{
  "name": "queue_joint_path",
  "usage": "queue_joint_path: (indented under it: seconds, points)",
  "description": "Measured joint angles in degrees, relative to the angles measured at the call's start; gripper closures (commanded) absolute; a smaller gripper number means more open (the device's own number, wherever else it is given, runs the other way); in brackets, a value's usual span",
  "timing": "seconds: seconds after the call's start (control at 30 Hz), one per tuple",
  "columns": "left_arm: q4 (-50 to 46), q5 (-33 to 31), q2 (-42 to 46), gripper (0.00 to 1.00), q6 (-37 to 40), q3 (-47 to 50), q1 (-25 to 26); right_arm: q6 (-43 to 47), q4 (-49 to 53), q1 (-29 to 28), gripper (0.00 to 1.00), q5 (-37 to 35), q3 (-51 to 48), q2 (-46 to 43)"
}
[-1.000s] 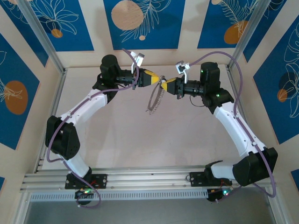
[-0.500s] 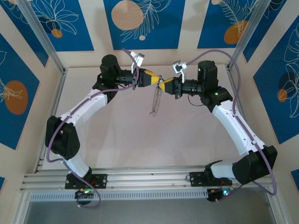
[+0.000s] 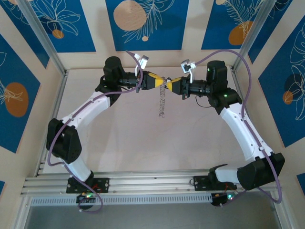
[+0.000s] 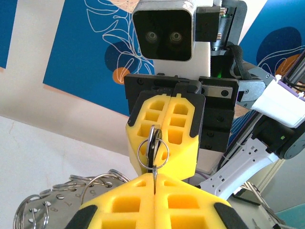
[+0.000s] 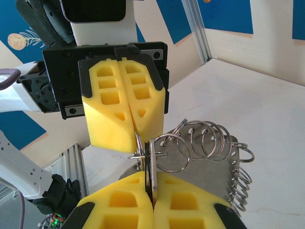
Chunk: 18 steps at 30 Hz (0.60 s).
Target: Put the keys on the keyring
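Tabletop (image 3: 143, 143) pale, walls (image 3: 76, 28) blue-panelled; left gripper (image 3: 160, 81) clamps keyring (image 3: 162, 102), right gripper (image 3: 171, 82) clamps keys (image 4: 152, 149).

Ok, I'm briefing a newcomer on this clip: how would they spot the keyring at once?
Find the far middle of the table, where both arms' yellow fingers meet tip to tip in the air. The keyring hangs straight down from that meeting point: a narrow silvery loop edged with small rings, unlike the smooth purple cables nearby.
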<state>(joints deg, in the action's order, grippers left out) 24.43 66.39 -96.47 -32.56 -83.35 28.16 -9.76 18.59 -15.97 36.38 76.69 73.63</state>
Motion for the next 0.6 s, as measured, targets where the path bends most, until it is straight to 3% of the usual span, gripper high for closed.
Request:
queue_joint_path:
  seconds: [0.47, 0.5, 0.53, 0.6]
  points:
    - [0.0, -0.4, 0.0, 1.0, 0.0, 0.1, 0.0, 0.7, 1.9, -0.5, 1.0, -0.2, 2.0, 1.3]
    - [0.0, -0.5, 0.0, 0.98, 0.0, 0.1, 0.0, 0.7, 1.9, -0.4, 1.0, -0.2, 2.0, 1.3]
    - [0.0, -0.7, 0.0, 0.88, 0.0, 0.2, 0.0, 0.7, 2.1, -0.2, 1.0, -0.2, 2.0, 1.3]
    - [0.1, -1.3, 0.2, 0.77, 0.0, 0.7, 0.1, 0.7, 2.1, -0.1, 1.0, -0.2, 2.1, 1.5]
